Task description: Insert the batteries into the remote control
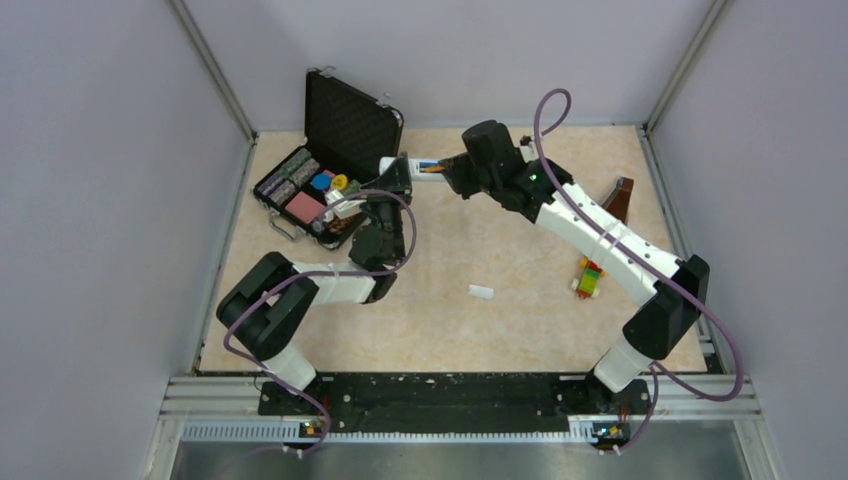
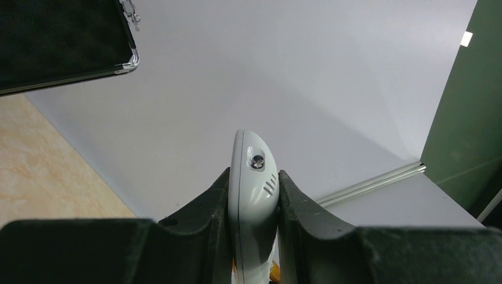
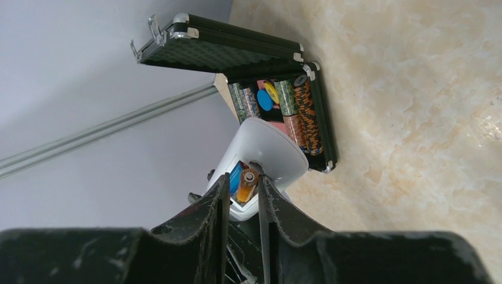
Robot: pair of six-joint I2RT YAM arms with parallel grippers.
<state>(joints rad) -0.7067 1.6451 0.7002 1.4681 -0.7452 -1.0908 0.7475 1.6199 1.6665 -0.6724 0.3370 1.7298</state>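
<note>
Remote control [image 2: 252,195] in left claw [image 2: 253,177]. Batteries [image 3: 247,184] at its slot, between right claw [image 3: 244,179] fingers. Case [image 1: 345,122] left of left claw.

"How does the left arm [image 1: 330,285] sit?"

"Folded hard at the elbow, wrist turned upward. The left gripper [image 2: 253,174] is clamped on both flanks of the remote [image 2: 254,148] and holds it raised."

"And the right arm [image 1: 600,235]?"

"Stretched long, reaching the remote from its right. The right gripper [image 3: 244,178] is at the remote's open back, its fingers [image 3: 213,207] pinched narrowly around the orange battery [image 3: 247,184]."
</note>
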